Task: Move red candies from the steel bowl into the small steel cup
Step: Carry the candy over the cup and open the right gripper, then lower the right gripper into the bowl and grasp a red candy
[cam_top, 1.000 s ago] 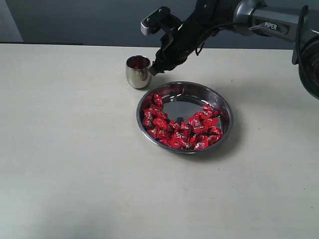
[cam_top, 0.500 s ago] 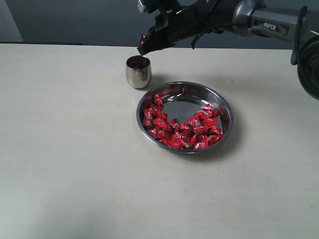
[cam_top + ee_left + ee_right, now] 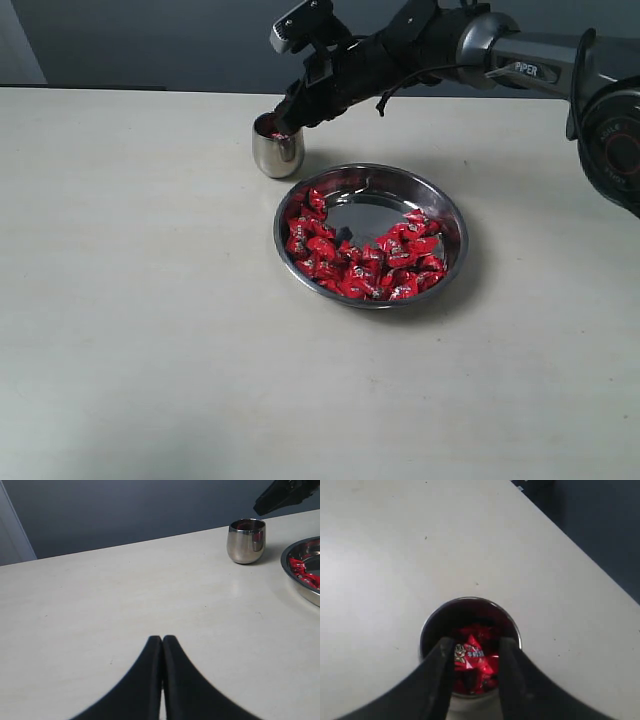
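The small steel cup (image 3: 277, 150) stands on the table just behind the steel bowl (image 3: 455, 215), with red candies inside it (image 3: 472, 630). More red candies (image 3: 360, 262) lie piled along the bowl's front and left. My right gripper (image 3: 283, 125) points down into the cup's mouth. Its fingers stand apart over the cup (image 3: 470, 600), so the right gripper (image 3: 475, 645) is open. No candy is held between them. My left gripper (image 3: 162, 639) is shut and empty above bare table, well away from the cup (image 3: 246, 541).
The pale table (image 3: 140, 300) spreads wide to the left and front of the bowl. Its far edge meets a dark wall behind the cup. In the left wrist view the bowl's rim (image 3: 295, 582) shows with a few candies (image 3: 305, 575).
My right gripper rose from beside the cup with a candy, moved over the cup, and has now come down to the cup's mouth. The left gripper has stayed shut and still.
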Controlling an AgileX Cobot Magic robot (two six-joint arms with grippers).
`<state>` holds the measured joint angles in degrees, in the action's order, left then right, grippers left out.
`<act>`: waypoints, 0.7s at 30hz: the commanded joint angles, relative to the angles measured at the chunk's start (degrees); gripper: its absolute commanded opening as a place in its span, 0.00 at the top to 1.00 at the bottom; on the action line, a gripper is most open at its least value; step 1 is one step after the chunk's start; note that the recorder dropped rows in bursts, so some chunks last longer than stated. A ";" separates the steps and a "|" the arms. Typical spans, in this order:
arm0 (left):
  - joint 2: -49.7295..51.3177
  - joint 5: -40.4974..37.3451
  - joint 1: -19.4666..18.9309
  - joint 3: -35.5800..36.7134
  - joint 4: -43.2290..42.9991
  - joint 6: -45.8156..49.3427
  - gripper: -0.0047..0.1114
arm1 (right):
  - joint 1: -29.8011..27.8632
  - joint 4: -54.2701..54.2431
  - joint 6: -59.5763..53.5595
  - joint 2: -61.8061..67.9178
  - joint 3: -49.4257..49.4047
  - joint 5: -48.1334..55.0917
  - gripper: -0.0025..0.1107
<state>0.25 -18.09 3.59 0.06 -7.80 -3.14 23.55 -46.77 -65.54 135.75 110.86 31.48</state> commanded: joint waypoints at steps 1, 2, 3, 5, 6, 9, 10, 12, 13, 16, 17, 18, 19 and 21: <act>-0.25 0.41 0.60 -0.06 0.02 -0.32 0.96 | -0.13 -0.21 -0.40 -0.34 0.31 -0.06 0.70; -0.25 0.41 0.60 -0.06 0.02 -0.32 0.96 | -0.24 -0.03 -0.40 -0.64 0.31 -0.06 0.70; -0.25 0.41 0.60 -0.06 0.02 -0.32 0.96 | -0.24 0.19 0.08 -1.23 0.31 0.31 0.70; -0.25 0.41 0.60 -0.06 0.02 -0.32 0.96 | -0.24 0.74 0.98 -2.66 0.31 3.17 0.70; -0.25 0.41 0.60 -0.06 0.02 -0.32 0.96 | -0.24 2.95 3.14 -3.38 0.31 5.02 0.70; -0.25 0.41 0.60 -0.06 0.02 -0.32 0.96 | -0.24 14.96 12.12 -4.51 0.31 11.34 0.70; -0.25 0.41 0.60 -0.06 0.02 -0.32 0.96 | -0.24 22.16 18.11 -4.51 0.31 14.42 0.70; -0.25 0.41 0.60 -0.06 0.02 -0.32 0.96 | -0.24 30.42 23.65 -4.51 0.31 20.70 0.70; -0.25 0.41 0.60 -0.06 0.02 -0.32 0.96 | -0.24 32.35 24.30 -4.51 0.31 23.79 0.70; -0.25 0.41 0.60 -0.06 0.02 -0.32 0.96 | -0.24 31.02 24.30 -4.51 0.31 31.34 0.70; -0.25 0.41 0.60 -0.06 0.02 -0.32 0.96 | -0.24 30.62 24.30 -4.51 0.31 32.46 0.70; -0.25 0.41 0.60 -0.06 0.02 -0.32 0.96 | -0.24 30.62 24.30 -4.51 0.31 32.91 0.70; -0.25 0.41 0.60 -0.06 0.02 -0.32 0.96 | -0.24 30.62 24.52 -4.51 0.31 33.84 0.70; -0.25 0.41 0.60 -0.06 0.02 -0.32 0.96 | -0.24 30.59 24.56 -4.51 0.21 35.61 0.70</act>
<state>0.25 -18.09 3.59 0.06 -7.80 -3.14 23.55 -15.90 -41.15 131.69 110.86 65.04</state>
